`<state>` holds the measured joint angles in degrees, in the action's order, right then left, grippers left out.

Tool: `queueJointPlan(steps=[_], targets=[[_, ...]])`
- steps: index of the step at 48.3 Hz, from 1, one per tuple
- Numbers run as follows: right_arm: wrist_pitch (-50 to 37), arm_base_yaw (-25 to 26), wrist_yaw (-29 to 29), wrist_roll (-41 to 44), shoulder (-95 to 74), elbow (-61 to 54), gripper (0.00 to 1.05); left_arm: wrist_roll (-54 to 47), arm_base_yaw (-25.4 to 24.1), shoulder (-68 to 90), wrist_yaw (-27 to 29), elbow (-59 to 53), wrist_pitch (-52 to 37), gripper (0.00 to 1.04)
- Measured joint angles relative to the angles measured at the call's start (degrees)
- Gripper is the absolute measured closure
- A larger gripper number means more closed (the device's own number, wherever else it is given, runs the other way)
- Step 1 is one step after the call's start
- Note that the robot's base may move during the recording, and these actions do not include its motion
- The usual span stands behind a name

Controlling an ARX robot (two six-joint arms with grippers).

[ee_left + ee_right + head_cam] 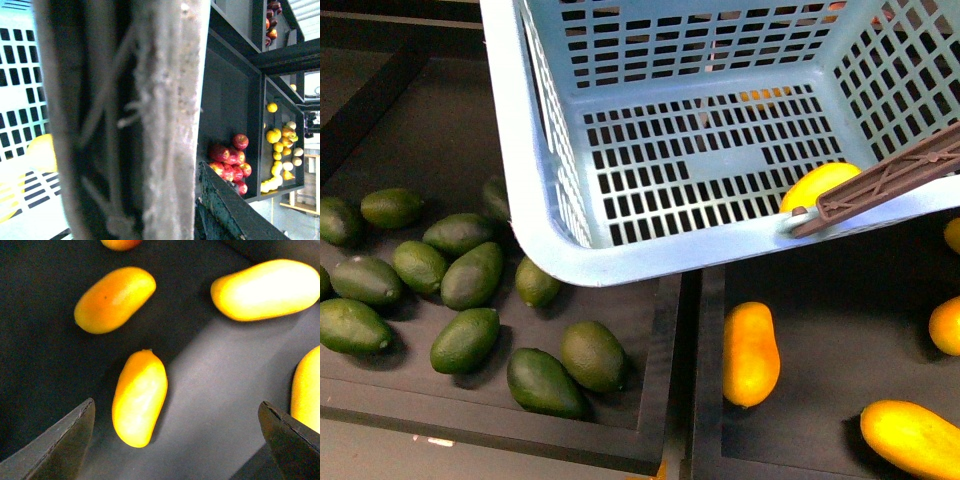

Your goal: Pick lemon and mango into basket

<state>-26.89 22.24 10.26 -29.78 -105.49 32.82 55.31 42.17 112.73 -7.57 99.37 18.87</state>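
One mango [140,397] lies on the dark tray [40,380] just ahead of the right gripper [175,440], whose jaws stand wide apart. Its long axis runs roughly away from the wrist, so they would close across its narrow width, though it sits nearer one finger. The lemon [817,185] rests in a corner of the basket [535,200]; the left gripper's state cannot be told.
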Motion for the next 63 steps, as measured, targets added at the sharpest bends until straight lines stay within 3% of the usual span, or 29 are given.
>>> queueJointPlan(steps=[21,63], targets=[[2.6,-8.8,2.2,-7.8,-23.6,17.1,0.09,0.0,0.0,0.0,0.1,0.0,0.0,0.79],[9.6,-11.7,6.8,-10.0,-37.4,30.6,0.09,0.0,0.0,0.0,0.1,0.0,0.0,0.79]])
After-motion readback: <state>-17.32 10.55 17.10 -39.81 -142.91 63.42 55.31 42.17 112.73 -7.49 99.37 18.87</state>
